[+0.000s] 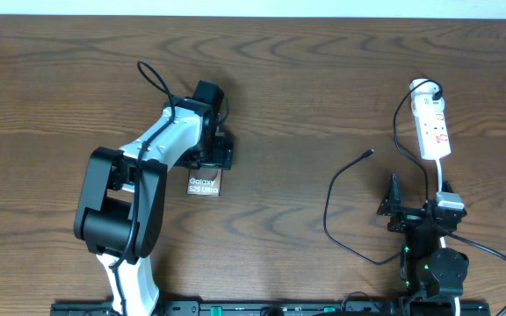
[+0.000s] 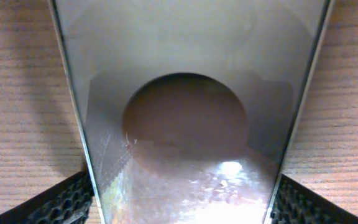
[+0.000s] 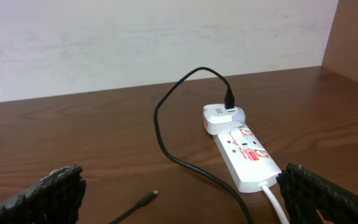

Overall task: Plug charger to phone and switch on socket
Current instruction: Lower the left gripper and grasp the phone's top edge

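Straddling the phone [image 2: 185,124] on the counter's left half, the left gripper [image 2: 182,186] has its jaws spread along both long edges; whether they pinch it I cannot tell. Stiff and smooth-sided, the phone probably slips easily, so those edges suit a hold. The right gripper [image 3: 179,183] is spread and empty. Overhead shows the limp charger [image 1: 327,211] looping loose, while the right wrist shows it plugged at the socket [image 3: 244,152] near the far right corner.
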`<state>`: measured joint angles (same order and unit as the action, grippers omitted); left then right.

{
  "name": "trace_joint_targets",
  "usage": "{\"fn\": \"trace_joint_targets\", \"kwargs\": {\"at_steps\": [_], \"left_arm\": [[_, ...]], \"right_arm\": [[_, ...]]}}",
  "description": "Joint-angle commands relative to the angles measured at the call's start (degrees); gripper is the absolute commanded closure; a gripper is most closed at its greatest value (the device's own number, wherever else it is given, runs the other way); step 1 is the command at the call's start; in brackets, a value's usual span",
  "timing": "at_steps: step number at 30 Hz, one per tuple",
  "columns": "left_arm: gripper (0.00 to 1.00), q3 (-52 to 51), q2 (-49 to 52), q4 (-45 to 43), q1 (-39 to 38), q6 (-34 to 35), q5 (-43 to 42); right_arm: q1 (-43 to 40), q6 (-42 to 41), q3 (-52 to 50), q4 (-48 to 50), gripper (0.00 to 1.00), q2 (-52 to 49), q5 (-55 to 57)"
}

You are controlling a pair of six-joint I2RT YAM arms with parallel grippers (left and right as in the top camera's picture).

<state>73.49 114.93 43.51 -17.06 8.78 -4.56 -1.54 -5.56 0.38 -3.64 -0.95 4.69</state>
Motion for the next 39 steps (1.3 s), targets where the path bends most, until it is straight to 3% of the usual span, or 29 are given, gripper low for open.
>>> {"fn": "trace_joint_targets", "kwargs": {"at_steps": [1, 30, 33, 39], "left_arm": [[0.2, -5.2, 7.54, 0.33, 0.2, 1.03, -6.97], [0.3, -2.29, 6.73, 3.04, 0.22, 1.44, -7.02], [0.37, -2.25, 6.71, 3.17, 0.22, 1.46, -7.04], [0.41, -2.21, 6.43, 3.19, 0.22, 2.1, -7.02]], "right_arm": [[0.13, 0.5, -0.09, -0.17, 0.01, 0.57, 0.09], [0.13, 0.5, -0.09, -0.2, 0.01, 0.55, 0.09], [0.13, 0.5, -0.09, -0.17, 0.01, 0.55, 0.09], [0.13, 0.5, -0.09, -0.2, 0.01, 0.55, 0.09]]}}
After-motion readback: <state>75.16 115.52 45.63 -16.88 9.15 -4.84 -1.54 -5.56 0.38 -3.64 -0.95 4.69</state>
